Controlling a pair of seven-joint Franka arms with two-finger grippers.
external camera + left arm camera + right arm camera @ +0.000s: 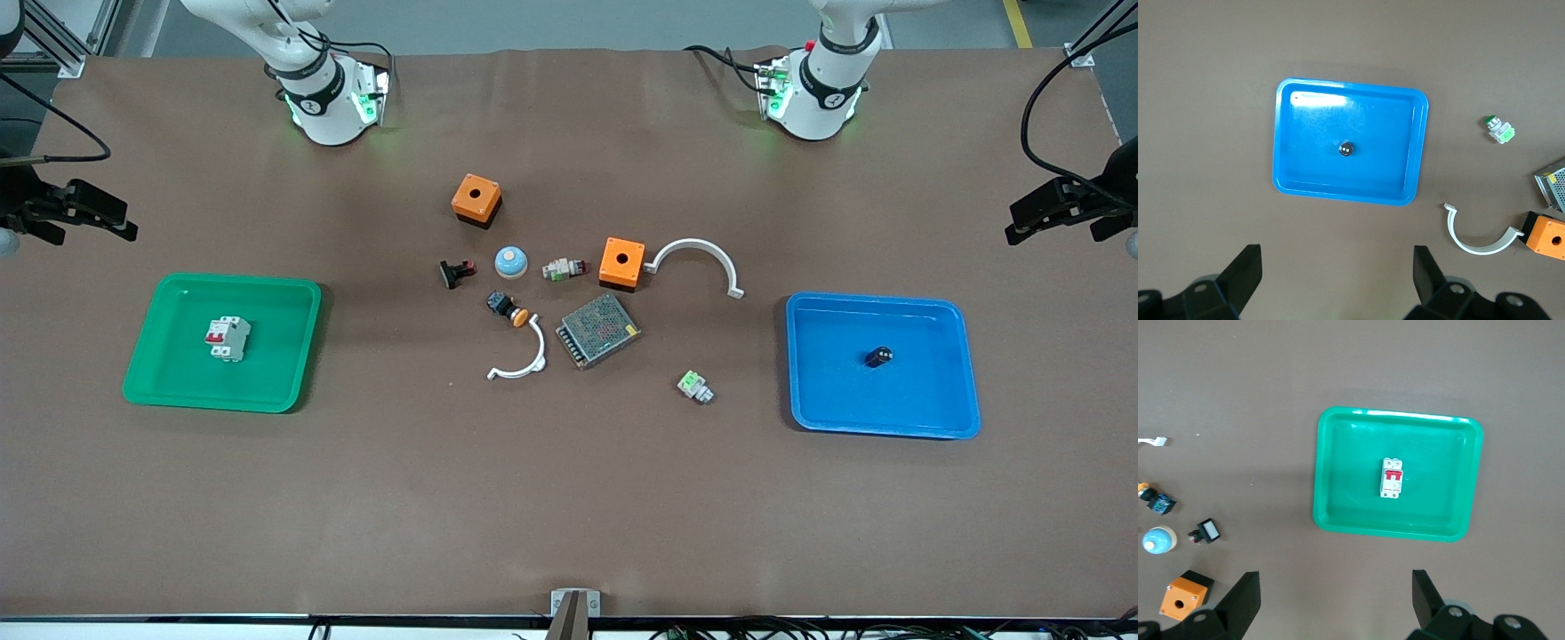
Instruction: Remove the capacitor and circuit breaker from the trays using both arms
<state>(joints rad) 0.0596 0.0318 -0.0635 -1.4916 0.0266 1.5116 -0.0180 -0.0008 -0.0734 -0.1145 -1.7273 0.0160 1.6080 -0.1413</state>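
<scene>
Brown matting covers your surface (569, 498), with a green tray (160, 373) toward the right arm's end and a blue tray (933, 418) toward the left arm's end. The breaker (228, 338) lies flat in the middle of the green tray, and the capacitor (878, 356) sits alone near the middle of the blue one; loose parts are scattered between the trays. Nothing has been lifted yet, so you look to be at the very start, before either approach. Your left tool (1338, 283) hangs high over the surface beside the blue tray, jaws spread wide and empty; your right tool (1336, 603) hangs likewise beside the green tray, wide and empty. Next, each tool probably needs to come over its part and descend, the left one centred closely on that small cylinder, the right one squared to the breaker's narrow sides. Both tools are cut off in the wrist views, and both show at the side edges of the front view.
</scene>
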